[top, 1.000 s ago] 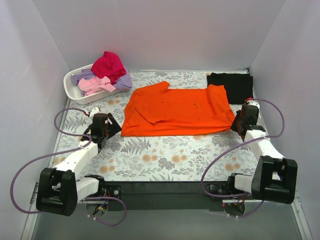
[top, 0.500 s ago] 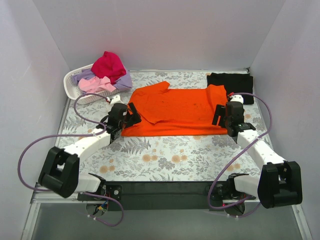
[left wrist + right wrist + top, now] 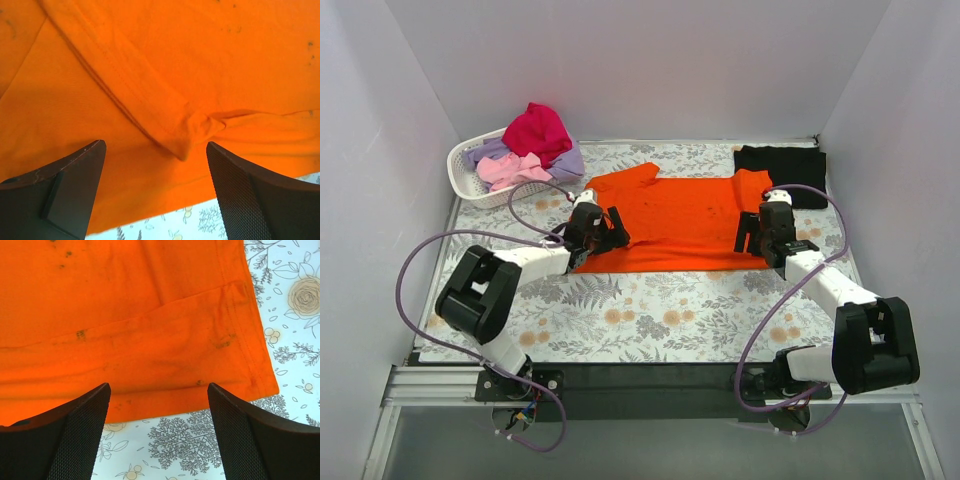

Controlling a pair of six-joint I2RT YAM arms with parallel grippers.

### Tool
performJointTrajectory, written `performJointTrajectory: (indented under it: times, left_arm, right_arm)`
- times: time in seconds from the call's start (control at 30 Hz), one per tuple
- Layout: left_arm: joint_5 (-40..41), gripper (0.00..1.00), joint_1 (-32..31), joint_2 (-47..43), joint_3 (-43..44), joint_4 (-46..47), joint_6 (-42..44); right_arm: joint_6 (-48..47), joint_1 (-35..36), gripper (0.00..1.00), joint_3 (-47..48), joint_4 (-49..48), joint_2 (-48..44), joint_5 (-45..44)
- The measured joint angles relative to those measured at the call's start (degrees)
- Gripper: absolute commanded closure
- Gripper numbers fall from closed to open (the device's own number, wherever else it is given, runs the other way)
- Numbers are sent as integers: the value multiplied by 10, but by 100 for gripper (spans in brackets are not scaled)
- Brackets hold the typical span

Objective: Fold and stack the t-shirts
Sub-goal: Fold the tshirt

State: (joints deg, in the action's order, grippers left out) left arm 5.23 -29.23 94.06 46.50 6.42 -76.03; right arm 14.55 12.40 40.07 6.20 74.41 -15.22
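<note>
T-shirts lie in three places inside a booth of plain pale walls (image 3: 620,60) that close off the back and both sides. A grey floral-patterned table cloth (image 3: 640,310) covers almost the whole table top, and a black rail (image 3: 640,378) runs along its near edge.

Largest of the garments is a bright orange short-sleeved cloth shirt (image 3: 680,225), spread flat and sideways across the far middle of the cloth. One sleeve points toward the far left, and another flap is folded over the body at the left end. A white slotted plastic basket (image 3: 460,170) sits in the far left corner, holding a magenta shirt (image 3: 538,128) heaped on top, a pink one (image 3: 505,170) and a lavender one (image 3: 568,162). A black folded shirt (image 3: 785,165) lies in the far right corner, just beside the orange shirt's right end.

Purple cables (image 3: 420,270) loop beside both arms. The left gripper (image 3: 605,232) is over the orange shirt's left end. In its wrist view the dark fingers (image 3: 65,190) stand wide apart, with the folded flap's tip between them and nothing gripped. The right gripper (image 3: 752,232) is at the shirt's near right part, its jaws equally wide and empty above the hem and the flowered cloth.
</note>
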Motion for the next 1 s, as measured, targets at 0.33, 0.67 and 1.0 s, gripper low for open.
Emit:
performJointTrajectory:
  times: [0.33, 0.67, 1.0]
  left_arm:
    - [-6, 40, -3, 81, 51, 34, 1]
    - [4, 64, -6, 83, 52, 35, 5]
    - [5, 100, -6, 88, 68, 35, 12]
  right_arm:
    - [0, 12, 28, 0, -9, 0, 13]
    - [0, 22, 28, 0, -17, 16, 17]
    - [0, 28, 28, 0, -17, 23, 17]
